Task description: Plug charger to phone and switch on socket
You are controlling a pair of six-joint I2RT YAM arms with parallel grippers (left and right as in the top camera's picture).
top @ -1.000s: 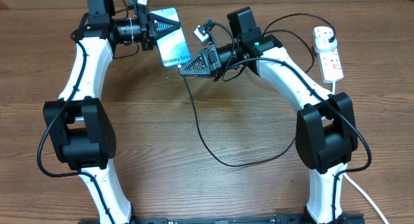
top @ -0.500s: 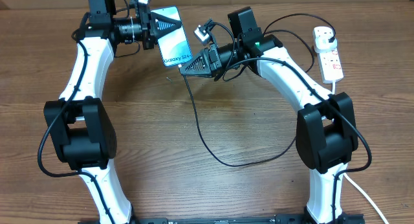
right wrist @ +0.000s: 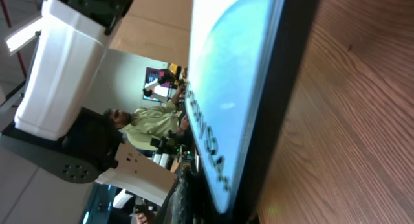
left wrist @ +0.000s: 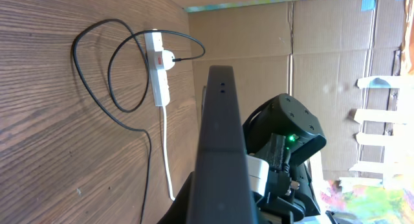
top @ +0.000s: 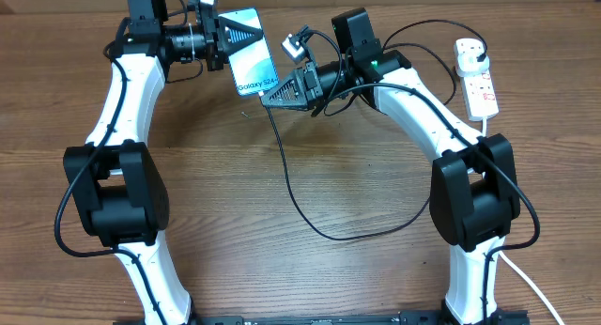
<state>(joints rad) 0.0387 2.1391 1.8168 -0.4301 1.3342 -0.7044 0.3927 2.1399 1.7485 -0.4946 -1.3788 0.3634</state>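
Left pincer (top: pixel 239 34) clamped on phone (top: pixel 255 71), right pincer (top: pixel 268 100) pinching charger (top: pixel 285 175) at phone's end

Left arm (top: pixel 122 90) and right arm (top: pixel 423 104) both stretch forward then bend inward (elbows bowed out), left pincer (top: pixel 228 38) and right pincer (top: pixel 272 97) clamped tight, tips facing each other, pretty close together.

I list: phone (top: pixel 252 53), light-blue screen, raised and tilted; charger (top: pixel 300 208), thin black cable looping between phone and socket; socket (top: pixel 477 81), white strip, flat, far right.
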